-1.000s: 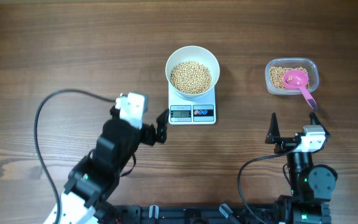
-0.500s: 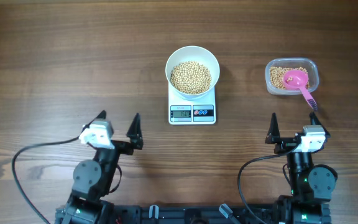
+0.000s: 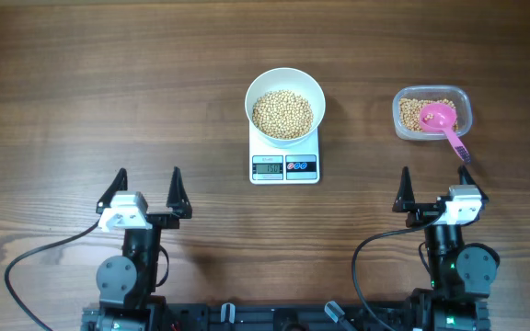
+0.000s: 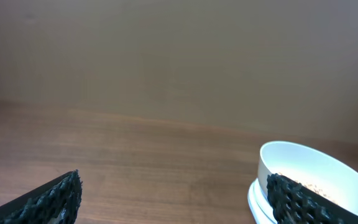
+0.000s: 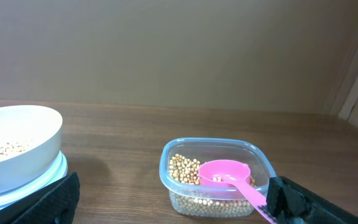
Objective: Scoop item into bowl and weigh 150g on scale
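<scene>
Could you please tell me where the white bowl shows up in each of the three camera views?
Overhead: the bowl sits at top centre, just right of the middle.
Left wrist: the bowl is in the lower right corner.
Right wrist: the bowl is at the left edge, cut off by the frame.
Shared landmark: the scale directly under the bowl shows in all three views.

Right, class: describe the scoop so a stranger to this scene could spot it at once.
From the white scale in the middle of the table, look right to the clear plastic tub of beans. The scoop lies in it, handle poking over the rim. Nothing else here is pink.
</scene>
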